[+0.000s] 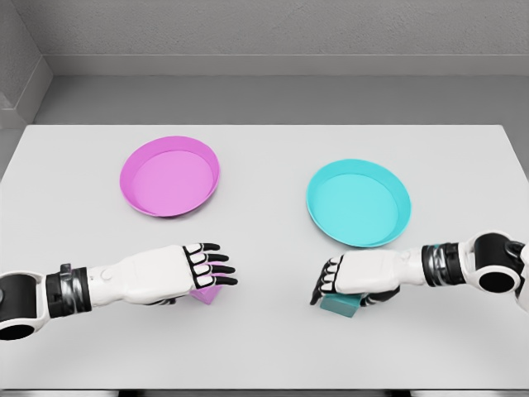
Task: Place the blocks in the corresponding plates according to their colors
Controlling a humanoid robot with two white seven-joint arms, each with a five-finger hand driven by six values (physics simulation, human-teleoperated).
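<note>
A pink block [207, 294] lies on the white table, partly covered by my left hand [216, 277], whose fingers stretch out flat just above it, open. A teal block [340, 304] sits under my right hand [326, 291]; its fingers curl down over the block's left side and the thumb lies at its right, not yet closed around it. The block still rests on the table. The pink plate [169, 178] stands behind the left hand, and the cyan plate [359, 203] behind the right hand. Neither plate holds anything.
The white table [264, 347] reaches to a grey floor and wall at the back. Its front edge runs well below both forearms.
</note>
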